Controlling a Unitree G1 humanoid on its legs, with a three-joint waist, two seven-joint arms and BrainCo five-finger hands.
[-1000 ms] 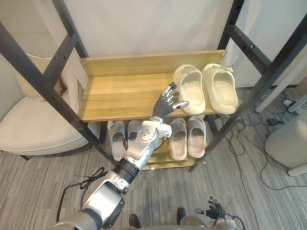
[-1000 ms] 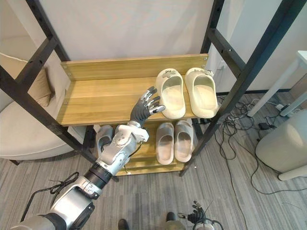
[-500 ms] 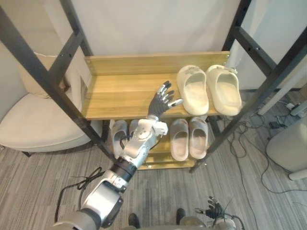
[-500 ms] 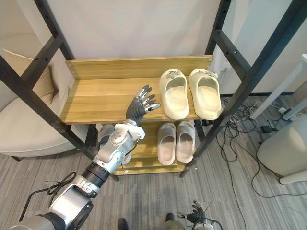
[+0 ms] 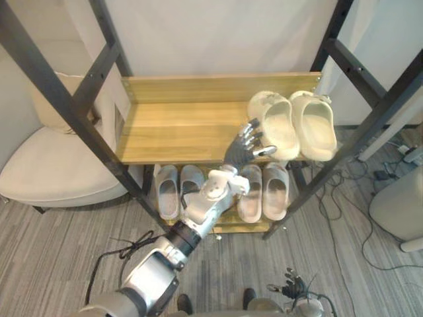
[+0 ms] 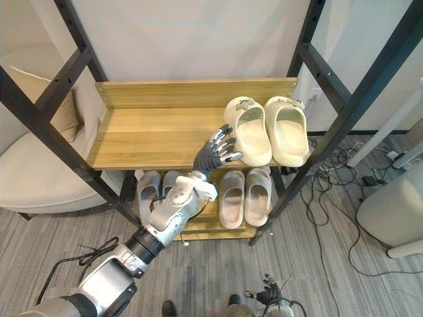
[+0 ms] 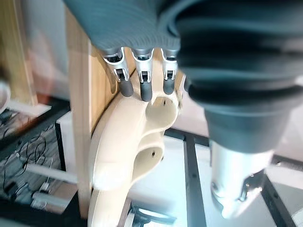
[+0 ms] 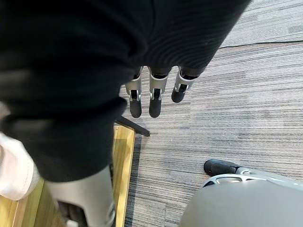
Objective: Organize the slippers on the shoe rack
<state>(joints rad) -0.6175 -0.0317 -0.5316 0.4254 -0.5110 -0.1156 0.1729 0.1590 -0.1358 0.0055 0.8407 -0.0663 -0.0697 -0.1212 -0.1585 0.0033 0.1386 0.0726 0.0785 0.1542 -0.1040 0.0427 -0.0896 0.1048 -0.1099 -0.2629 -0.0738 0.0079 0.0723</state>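
The shoe rack point(image 5: 178, 129) has a black metal frame with angled bars and two shelves of pale, straight-grained wood. At 9 o'clock beside it stands a cream upholstered armchair point(image 5: 46, 165) on grey ribbed carpet point(image 5: 59, 244).

A pair of cream slippers point(image 5: 281, 125), thick, rounded and of moulded foam, lies side by side at the 2 o'clock end of the upper shelf, toes to the back wall. The lower shelf holds two pairs of grey slippers, one at 7 o'clock point(image 5: 168, 191) and one at 5 o'clock point(image 5: 274, 191).

The left hand point(image 5: 243, 146) is released, its fingers spread and straight. The fingertips point(image 7: 146, 92) rest at the smooth side of the nearer cream slipper, by its small round holes.

The right hand point(image 8: 151, 99) hangs slack over the carpet, holding nothing.
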